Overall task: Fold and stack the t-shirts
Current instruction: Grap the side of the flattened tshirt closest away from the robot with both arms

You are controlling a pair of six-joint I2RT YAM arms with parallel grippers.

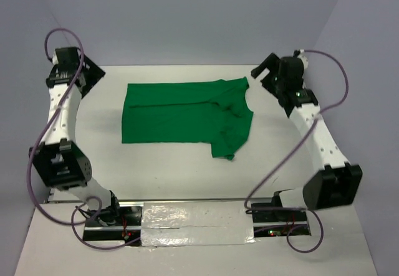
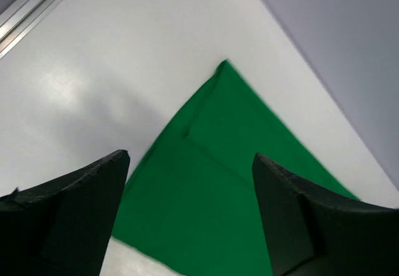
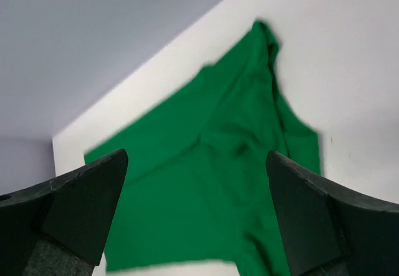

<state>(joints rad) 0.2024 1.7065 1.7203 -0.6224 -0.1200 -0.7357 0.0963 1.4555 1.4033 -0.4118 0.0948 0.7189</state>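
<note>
A: Top external: t-shirt (image 1: 181, 114) lies spread on the worktop (image 1: 174, 176), btwn the two arms. Hem end is twd your left, neck end twd your right, one sleeve poking out on the near side.

B: Tools?

A: Left tool (image 1: 92, 75) sits off the far-left corner. Right tool (image 1: 263, 70) is just past the far-right corner, by the neck. Neither touches cloth. Both released, jaws wide, nothing in 'em; wrist cams agree.

B: How'll it handle?

A: Light, soft, floppy, I'd say. No stiffness, so whatever you lift will sag & drape. Won't break. Prob. drags on the worktop, so lift before you carry.

B: Where do I pinch?

A: Edges & corners, not mid-panel, where you'd likely bunch it or catch one layer only. Left wrist cam shows a hem corner ahead of the jaws, cloth running back btwn them, w/ a line in from the corner. Seam or fold, can't tell. Right wrist cam shows the neck end rumpled, so go for the shoulder edge there.

B: Risk?

A: A one-sided grab prob. skews the fold. Take both ends level.
</note>
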